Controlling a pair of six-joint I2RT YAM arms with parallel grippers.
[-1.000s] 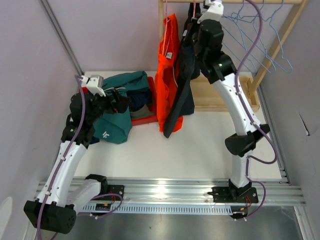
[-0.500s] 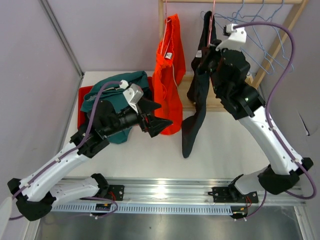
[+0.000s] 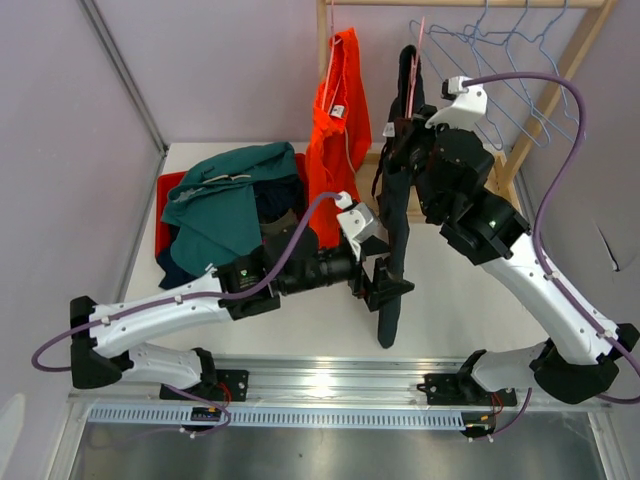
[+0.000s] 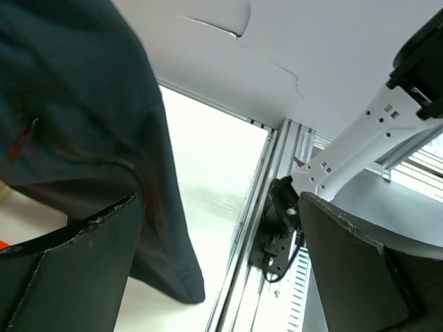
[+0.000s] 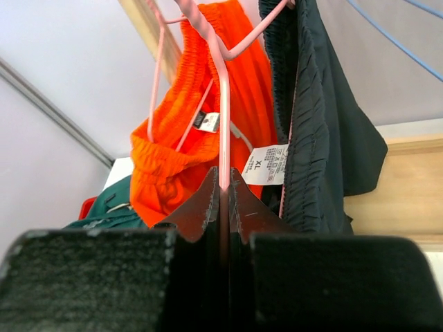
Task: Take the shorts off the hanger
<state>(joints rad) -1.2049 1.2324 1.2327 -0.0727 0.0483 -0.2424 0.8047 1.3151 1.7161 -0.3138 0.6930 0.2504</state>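
Now your right end effector [image 5: 223, 177] is clamped on the pink hanger [image 5: 223, 117]; charcoal shorts [image 3: 397, 225] hang from that hanger; your left end effector [image 4: 220, 198], below the hanger, gapes wide beside their hem.

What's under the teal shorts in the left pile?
Dark fabric pokes out from beneath the teal shorts, and a red tray shows at the pile's edges. How many garments lie underneath is covered.
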